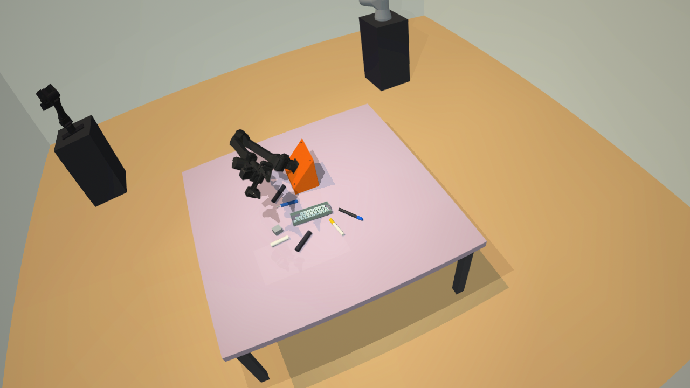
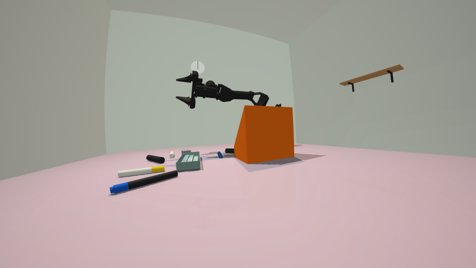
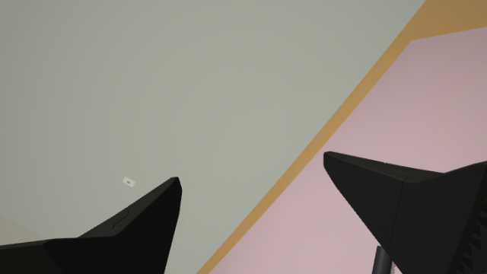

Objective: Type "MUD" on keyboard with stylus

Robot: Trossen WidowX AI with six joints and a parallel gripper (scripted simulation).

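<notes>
The grey-green keyboard (image 1: pixel 311 213) (image 2: pixel 188 165) lies on the pink table. Several pen-like things lie around it, and I cannot tell which one is the stylus. A black marker with a blue end (image 1: pixel 348 213) (image 2: pixel 151 181) and a white marker with a yellow end (image 1: pixel 337 228) (image 2: pixel 136 172) lie beside the keyboard. A short blue rod (image 1: pixel 289 203) (image 2: pixel 219 154) lies on its other side. My gripper (image 1: pixel 263 189) (image 2: pixel 176 89) (image 3: pixel 253 171) is wide open and empty, high above the table, its fingers pointing roughly level.
An orange wedge (image 1: pixel 301 168) (image 2: pixel 266 133) stands beside the arm. Two thick black rods (image 1: pixel 278 193) (image 1: pixel 303 241), a white rod (image 1: pixel 280 241) (image 2: pixel 171 154) and a small grey block (image 1: pixel 277 229) (image 2: pixel 186 152) also lie on the table.
</notes>
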